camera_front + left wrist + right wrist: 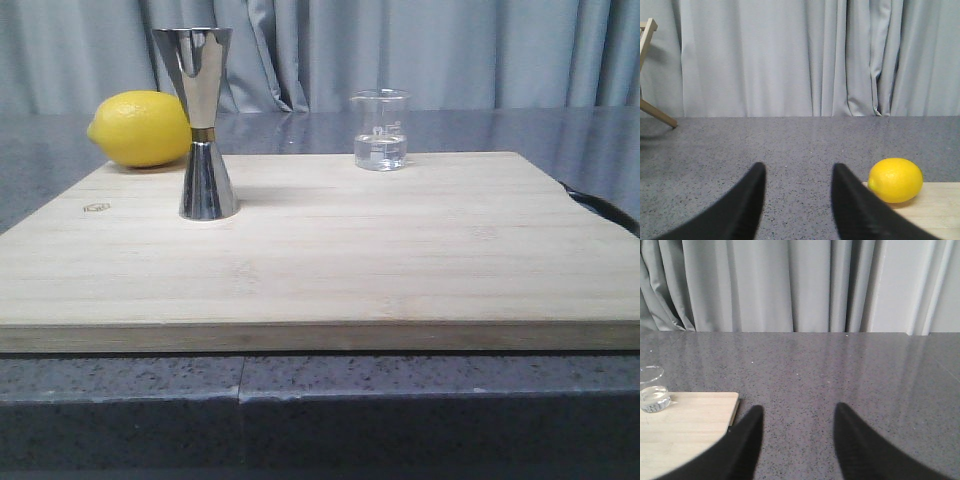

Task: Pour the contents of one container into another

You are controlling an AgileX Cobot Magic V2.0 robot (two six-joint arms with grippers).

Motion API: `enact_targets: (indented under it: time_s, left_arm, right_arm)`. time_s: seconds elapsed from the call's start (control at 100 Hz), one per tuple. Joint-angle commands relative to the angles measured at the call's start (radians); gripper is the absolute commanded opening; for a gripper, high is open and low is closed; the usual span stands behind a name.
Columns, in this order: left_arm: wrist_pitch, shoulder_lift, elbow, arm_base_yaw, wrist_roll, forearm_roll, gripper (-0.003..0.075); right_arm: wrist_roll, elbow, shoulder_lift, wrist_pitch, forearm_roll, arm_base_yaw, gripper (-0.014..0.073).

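Note:
A small clear glass beaker [380,130] with white marks and a little clear liquid stands at the far middle-right of the wooden board [330,270]; it also shows in the right wrist view as the beaker [652,396]. The tall steel jigger [204,122] with a gold waist band stands upright at the board's left. My left gripper [797,172] is open over the grey counter, left of the board, holding nothing. Off the board's right side, my right gripper [797,412] is open over the counter, empty. Neither gripper shows in the front view.
A yellow lemon [140,128] lies behind the jigger at the board's far left corner, seen too as the lemon [895,180]. Grey curtains hang behind the speckled counter [840,370]. A wooden frame [647,60] stands far left. A dark object [605,210] lies by the board's right edge.

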Motion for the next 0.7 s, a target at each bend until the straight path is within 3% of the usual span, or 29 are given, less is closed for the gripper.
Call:
enact_targets:
  time_s: [0.0, 0.05, 0.11, 0.69]
  left_arm:
    - [-0.086, 0.025, -0.032, -0.005, -0.003, -0.003, 0.0581]
    - [-0.086, 0.025, -0.032, -0.005, -0.003, -0.003, 0.0673]
    - [-0.086, 0.025, -0.032, -0.005, -0.003, -0.003, 0.0703]
    - [-0.100, 0.027, -0.032, -0.005, -0.003, -0.036, 0.0600]
  right_arm:
    - [-0.010, -0.033, 0.021, -0.059, -0.003, -0.001, 0.0521]
    - [-0.010, -0.033, 0.021, -0.059, -0.003, -0.001, 0.0578]
    - [-0.010, -0.033, 0.021, -0.059, -0.003, -0.001, 0.0589]
    - [-0.010, -0.033, 0.021, -0.077, 0.011, -0.001, 0.0585]
